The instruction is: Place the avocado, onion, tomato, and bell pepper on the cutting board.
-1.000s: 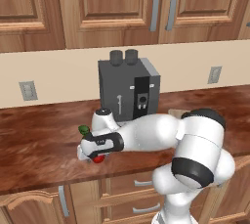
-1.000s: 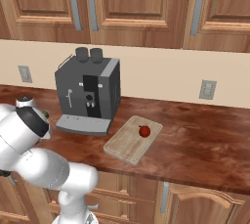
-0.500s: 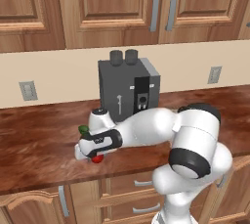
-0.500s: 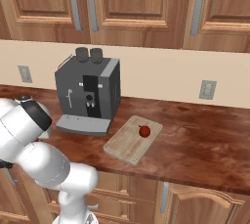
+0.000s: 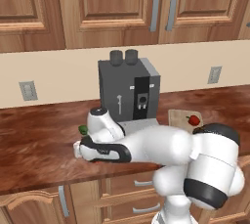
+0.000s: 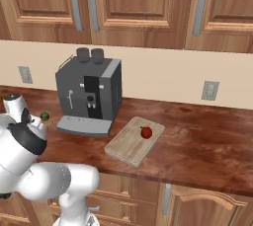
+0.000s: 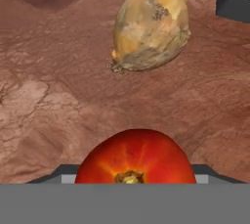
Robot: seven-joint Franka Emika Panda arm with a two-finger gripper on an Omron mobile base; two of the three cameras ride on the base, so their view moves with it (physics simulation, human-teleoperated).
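The dark reddish-brown counter (image 6: 207,146) carried a grey coffee machine (image 6: 89,96), the cutting board (image 6: 129,143) right of it, an onion (image 7: 151,27) and a small green avocado (image 6: 45,116) left.

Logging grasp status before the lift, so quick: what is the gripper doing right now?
Gripper: jaws closed on the tomato, which sits between the fingertips just short of the onion on the counter.

The tomato (image 7: 135,157), smooth and bright red with a tan stem scar, sits low in the hand view. The tan onion (image 7: 151,26) lies on its side at its 12 o'clock, stalk toward 1 o'clock. The bell pepper (image 6: 146,132) rests on the pale cutting board (image 6: 127,145). The green avocado (image 6: 45,116) sits on the counter (image 6: 197,146) at the board's 9 o'clock.
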